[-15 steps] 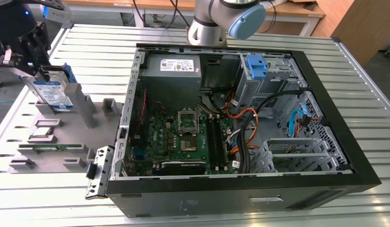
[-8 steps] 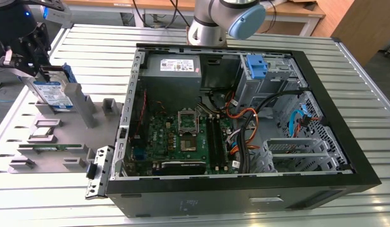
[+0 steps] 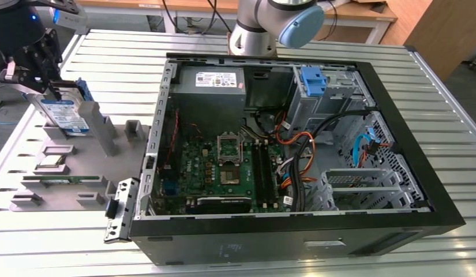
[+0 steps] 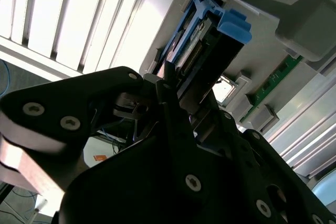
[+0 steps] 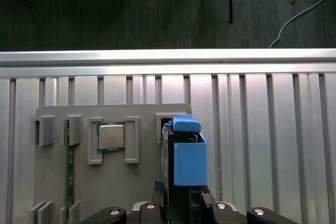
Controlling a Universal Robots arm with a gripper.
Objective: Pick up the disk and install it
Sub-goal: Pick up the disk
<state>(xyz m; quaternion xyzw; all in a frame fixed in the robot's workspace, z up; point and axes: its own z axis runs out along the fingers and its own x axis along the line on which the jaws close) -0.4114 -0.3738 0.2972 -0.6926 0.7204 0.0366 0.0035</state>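
The disk [image 3: 63, 112], a silver drive with a white-and-blue label in a blue carrier frame, stands on edge in a slot of the grey holder plate [image 3: 107, 173] at the exterior view's left. My gripper [image 3: 50, 86] reaches down over its upper end, one finger on each flat side, shut on it. In the first wrist view the disk [image 5: 187, 161] shows edge-on with its blue frame, and the gripper [image 5: 181, 191] straddles it. In the second wrist view the disk [image 4: 202, 40] runs between the black fingers [image 4: 168, 85].
The open computer case [image 3: 399, 144] lies at the exterior view's right, with a motherboard [image 3: 222, 167], cables and a metal cage holding a blue bracket [image 3: 313, 81]. On the holder plate sit a square chip [image 5: 111, 136] and a green memory stick [image 5: 68, 171]. The arm's base [image 3: 257, 29] stands behind the case.
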